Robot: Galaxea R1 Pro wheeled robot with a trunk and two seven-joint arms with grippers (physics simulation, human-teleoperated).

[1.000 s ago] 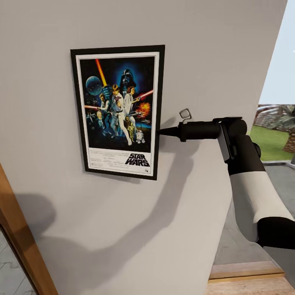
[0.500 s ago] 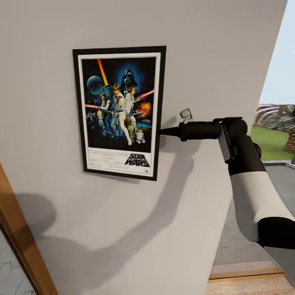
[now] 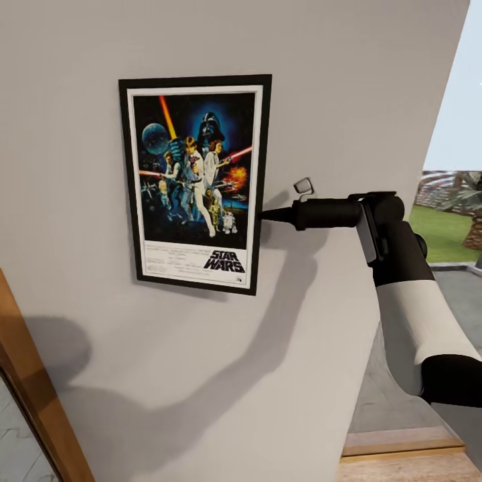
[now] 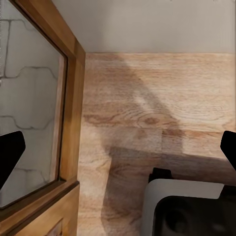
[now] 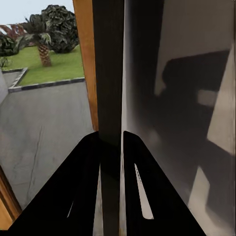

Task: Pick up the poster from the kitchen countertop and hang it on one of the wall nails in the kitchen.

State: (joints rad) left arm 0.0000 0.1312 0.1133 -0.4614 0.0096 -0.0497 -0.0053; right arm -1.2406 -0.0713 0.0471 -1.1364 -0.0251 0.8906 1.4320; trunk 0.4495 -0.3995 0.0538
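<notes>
The upright black-framed Star Wars poster (image 3: 195, 183), white-bordered with colourful figures on dark blue, is seen flat against the plain light-grey wall (image 3: 348, 87) in the upper left of the frame. Its right edge is pinched between the pressed-together fingers of the black right end effector (image 3: 265, 215), seen edge-on in the wrist view (image 5: 112, 147). The left end effector (image 4: 118, 147) is spread wide above a light wooden floor (image 4: 147, 113).

Poster (image 3: 195, 184): upright rectangle, black frame, white border, colourful figures on dark blue, "STAR WARS" logo at bottom. Flat against the light-grey wall, tilted slightly so the lower edge slopes down to the right. Right edge of the frame pinched at mid-height
</notes>
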